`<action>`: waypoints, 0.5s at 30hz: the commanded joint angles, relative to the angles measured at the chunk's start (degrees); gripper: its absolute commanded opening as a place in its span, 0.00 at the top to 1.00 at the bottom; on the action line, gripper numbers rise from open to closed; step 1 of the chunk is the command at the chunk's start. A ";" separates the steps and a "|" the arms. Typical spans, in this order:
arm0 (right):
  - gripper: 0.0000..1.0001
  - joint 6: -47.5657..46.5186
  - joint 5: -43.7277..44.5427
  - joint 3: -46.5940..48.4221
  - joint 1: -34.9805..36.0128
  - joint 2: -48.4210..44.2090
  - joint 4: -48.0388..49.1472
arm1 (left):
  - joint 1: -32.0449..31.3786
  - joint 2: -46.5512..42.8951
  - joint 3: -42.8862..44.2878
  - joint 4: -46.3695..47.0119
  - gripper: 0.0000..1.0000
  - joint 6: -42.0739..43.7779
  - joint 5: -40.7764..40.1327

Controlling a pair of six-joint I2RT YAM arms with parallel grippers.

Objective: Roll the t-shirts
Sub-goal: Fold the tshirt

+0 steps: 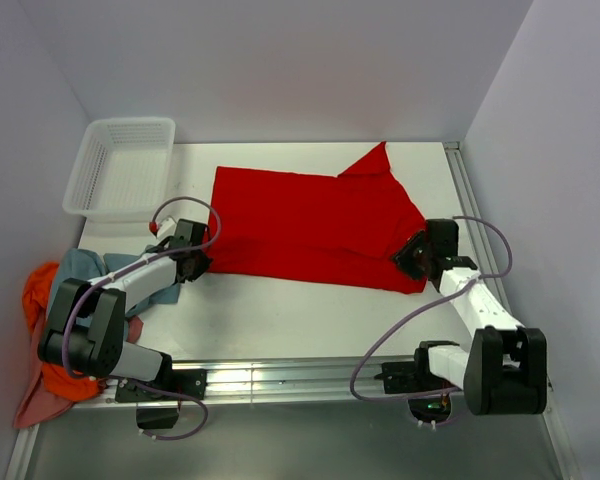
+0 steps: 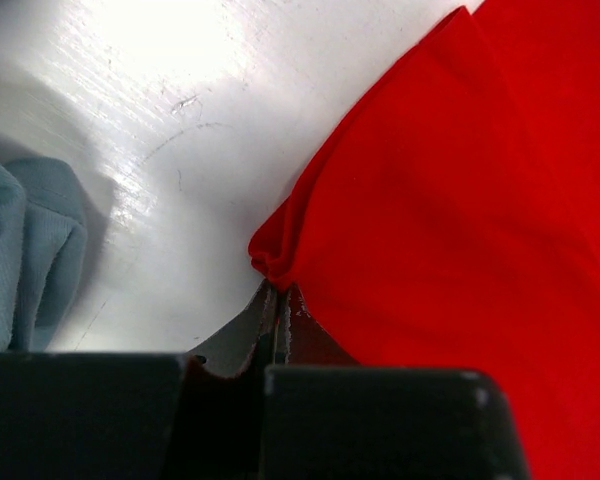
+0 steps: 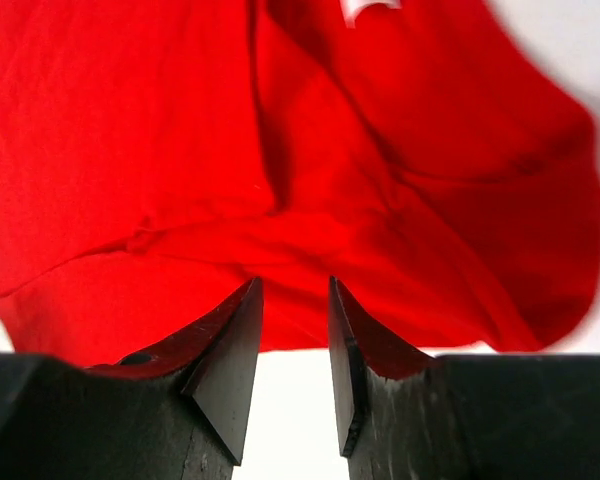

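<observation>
Red cloth fills the middle of the overhead view: a red shirt (image 1: 310, 225) spread nearly flat on the glossy white counter (image 1: 280, 310), one sleeve peaking toward the upper right. At upper left stands a white perforated basket (image 1: 110, 208). At lower left a grey-blue shirt (image 1: 80, 268), an orange shirt (image 1: 38, 290) and a pink shirt (image 1: 38, 405) lie crumpled in a heap spilling past the counter's edge. Only the left wrist view shows the left jaws closed on the red shirt's puckered corner (image 2: 272, 258), with soft grey-blue folds at the frame's left. Only the right wrist view shows the right jaws parted, nothing between them, over the rumpled near hem, and a white label (image 3: 365, 8) at top.
</observation>
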 commanded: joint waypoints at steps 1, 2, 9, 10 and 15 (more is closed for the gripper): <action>0.60 -0.97 -4.79 1.32 -0.18 3.25 9.71 | -0.63 -1.45 -0.64 1.43 1.00 0.92 -0.94; 0.59 -1.06 -5.14 1.41 -0.18 3.87 10.69 | -0.71 -1.54 -0.82 1.60 1.00 1.01 -0.85; 0.57 -0.97 -5.50 3.69 -0.18 11.60 14.65 | -1.68 -1.80 -0.82 1.69 1.00 1.10 -0.15; 0.58 -0.88 -5.59 3.69 -0.09 12.22 14.92 | -1.77 -1.89 -0.82 1.52 1.00 1.10 -0.32; 0.59 -0.27 -5.06 2.73 0.53 14.86 17.90 | -2.12 -2.77 -1.26 1.25 1.00 1.27 -0.68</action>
